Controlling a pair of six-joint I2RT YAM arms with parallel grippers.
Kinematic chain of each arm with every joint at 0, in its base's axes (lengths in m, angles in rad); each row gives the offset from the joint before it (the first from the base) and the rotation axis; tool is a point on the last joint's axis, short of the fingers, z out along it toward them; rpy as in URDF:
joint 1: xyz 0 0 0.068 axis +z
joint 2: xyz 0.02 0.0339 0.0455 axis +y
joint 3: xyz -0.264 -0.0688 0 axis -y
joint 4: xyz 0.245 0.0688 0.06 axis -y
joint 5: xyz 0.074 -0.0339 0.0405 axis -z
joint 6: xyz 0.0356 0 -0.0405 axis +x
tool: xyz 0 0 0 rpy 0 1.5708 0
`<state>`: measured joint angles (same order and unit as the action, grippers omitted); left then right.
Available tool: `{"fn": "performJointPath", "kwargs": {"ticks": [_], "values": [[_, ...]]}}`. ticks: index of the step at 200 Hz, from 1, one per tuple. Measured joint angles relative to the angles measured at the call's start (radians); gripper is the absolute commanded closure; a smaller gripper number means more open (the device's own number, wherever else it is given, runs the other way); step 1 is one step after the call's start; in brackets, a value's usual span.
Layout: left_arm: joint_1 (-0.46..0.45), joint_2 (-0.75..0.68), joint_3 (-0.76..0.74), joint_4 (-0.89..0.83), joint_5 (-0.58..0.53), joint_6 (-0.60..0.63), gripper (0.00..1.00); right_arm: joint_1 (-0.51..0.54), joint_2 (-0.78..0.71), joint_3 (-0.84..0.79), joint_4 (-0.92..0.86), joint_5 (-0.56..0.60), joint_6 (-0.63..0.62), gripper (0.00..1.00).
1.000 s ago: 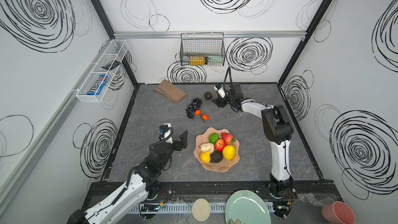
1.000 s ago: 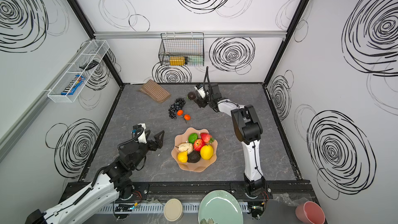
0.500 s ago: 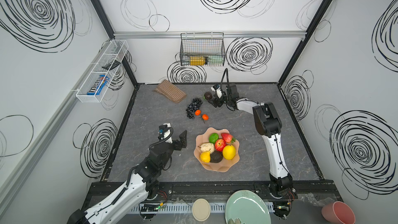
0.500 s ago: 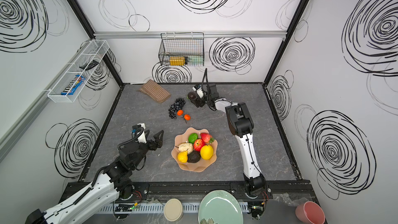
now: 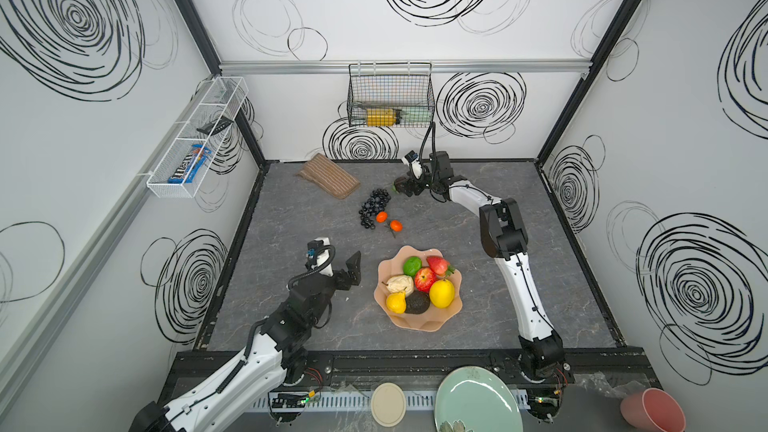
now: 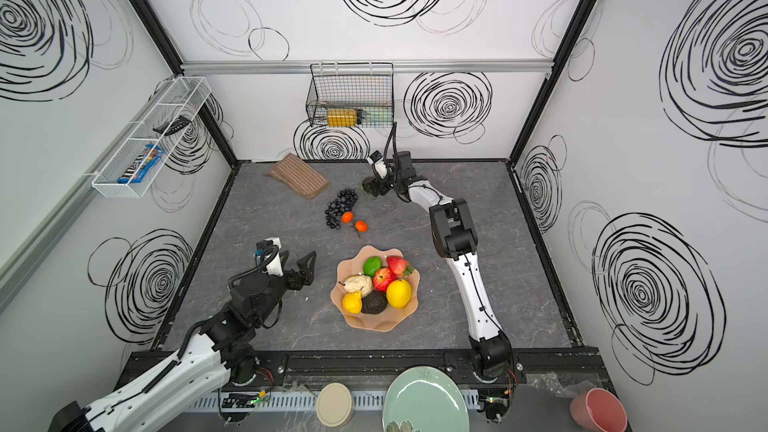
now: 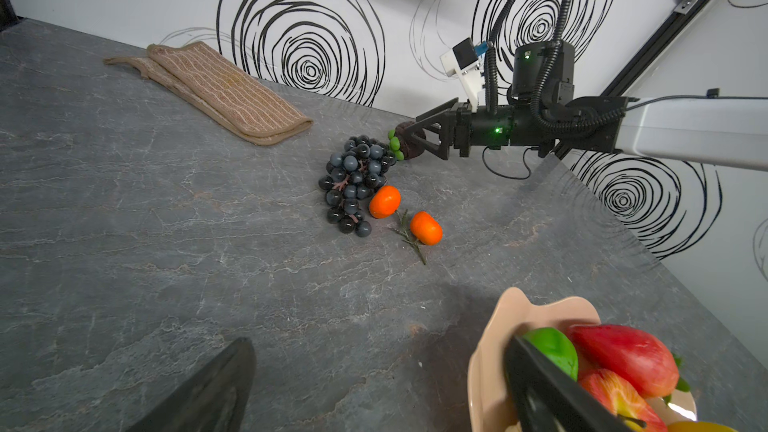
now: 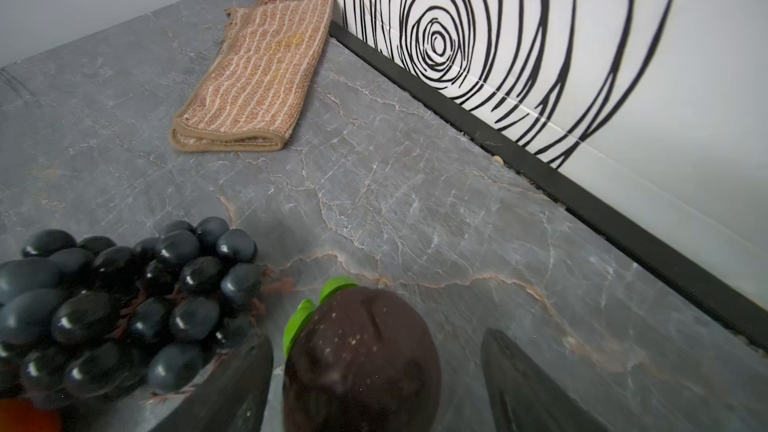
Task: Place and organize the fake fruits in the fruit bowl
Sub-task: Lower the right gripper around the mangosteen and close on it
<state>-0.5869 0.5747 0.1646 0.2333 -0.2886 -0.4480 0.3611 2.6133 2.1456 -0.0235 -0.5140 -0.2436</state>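
The peach fruit bowl (image 5: 415, 324) (image 6: 374, 324) holds a lime, a strawberry, an apple, a lemon, a pear, an avocado and a beige fruit. A dark grape bunch (image 5: 374, 205) (image 8: 104, 305) and two tangerines (image 5: 381, 216) (image 5: 396, 225) lie on the table behind it. At the back, my right gripper (image 5: 406, 187) (image 8: 378, 338) is open, its fingers on either side of a dark brown fruit (image 8: 361, 359) (image 7: 409, 141) with green leaves, which rests on the table. My left gripper (image 5: 343, 263) (image 7: 374, 359) hovers open and empty, left of the bowl.
A folded brown cloth (image 5: 328, 176) lies at the back left. A black wire basket (image 5: 390, 95) hangs on the back wall and a white wire shelf (image 5: 195, 139) on the left wall. A mint plate (image 5: 478, 401), a beige lid (image 5: 388, 404) and a pink cup (image 5: 652, 409) sit beyond the front rail.
My right gripper has moved left to the dark brown fruit and opened wider, so its fingers now flank it. The left arm has not moved.
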Motion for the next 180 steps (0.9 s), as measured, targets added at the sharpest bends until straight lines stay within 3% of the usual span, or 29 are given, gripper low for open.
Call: {"fn": "performJointPath", "kwargs": {"ticks": [72,126,147,180], "values": [[0.001,0.005,0.000,0.000,0.001,0.000,0.02,0.011,0.093,0.169,-0.137,0.037,-0.001,0.20],[0.001,0.004,0.000,0.000,0.001,0.000,0.03,0.013,0.093,0.164,-0.158,0.032,-0.006,0.38],[0.001,0.005,0.000,0.000,0.001,0.000,0.02,0.013,0.064,0.091,-0.092,0.028,-0.003,0.39],[0.003,0.010,0.000,0.000,0.001,0.000,0.02,0.013,-0.064,-0.157,0.027,0.030,0.003,0.39]]}}
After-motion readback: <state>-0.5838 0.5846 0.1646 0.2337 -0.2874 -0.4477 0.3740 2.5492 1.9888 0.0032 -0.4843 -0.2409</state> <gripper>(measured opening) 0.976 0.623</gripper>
